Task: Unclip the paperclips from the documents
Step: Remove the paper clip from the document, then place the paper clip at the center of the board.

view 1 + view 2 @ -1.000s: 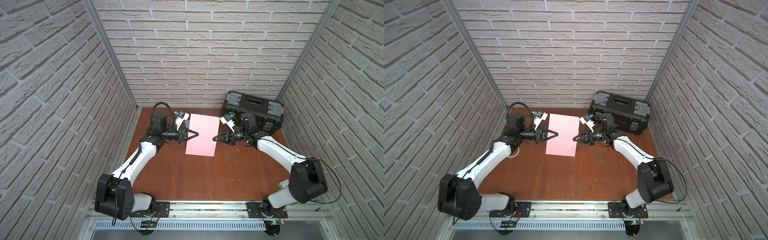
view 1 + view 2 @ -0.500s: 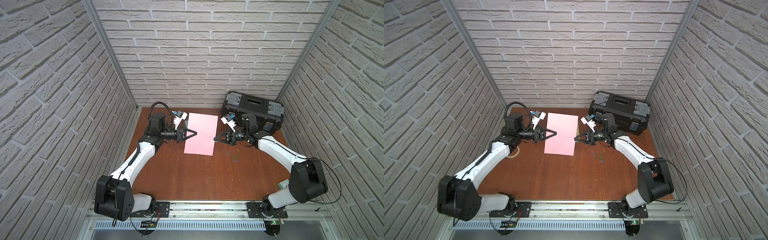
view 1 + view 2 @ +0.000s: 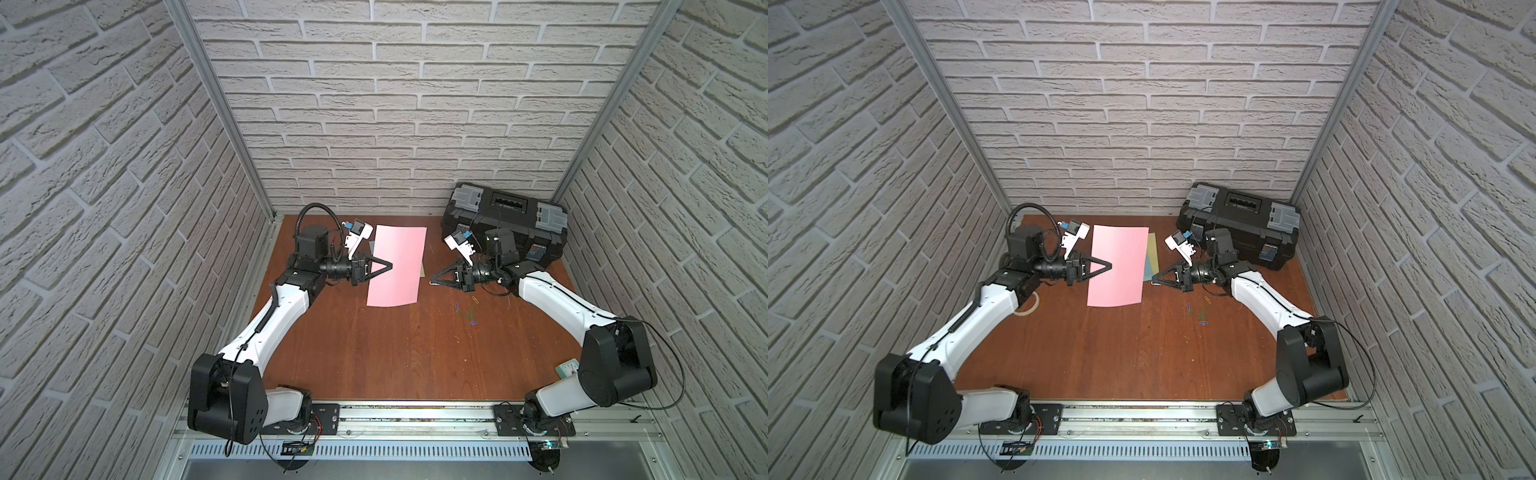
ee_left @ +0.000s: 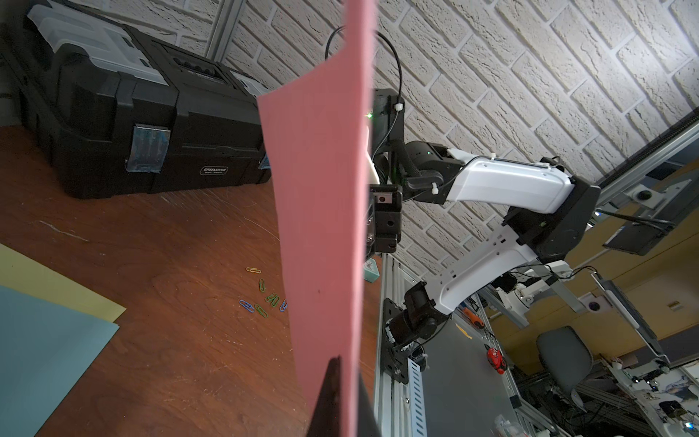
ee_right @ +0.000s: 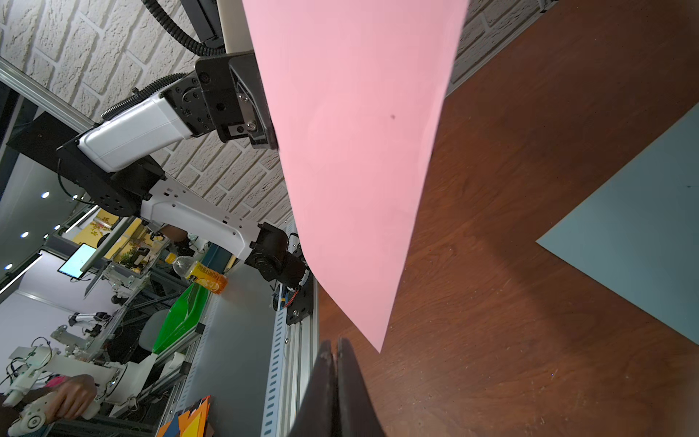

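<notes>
Left gripper (image 3: 390, 264), fingers closed flat on the left long edge of the pink sheet (image 3: 401, 249), holds that sheet clear of the table (image 3: 395, 353). In the left wrist view the paper runs nearly edge-on straight out from between the dark fingertips (image 4: 330, 397). Facing it from the opposite side, the right gripper (image 3: 433, 281) has its tips pressed together, near the sheet's right edge but apart from it. Whether anything thin is pinched between them cannot be told. Several loose paperclips (image 3: 467, 309) lie in a small cluster on the wood just in front of the right gripper, well apart from the left one. Showing past the pink sheet's right edge in a top view, the yellow sheet (image 3: 1153, 248) and the blue sheet (image 3: 1148, 271) lie flat on the table, blue overlapping yellow. A black toolbox (image 3: 505, 216) stands at the back right corner.
</notes>
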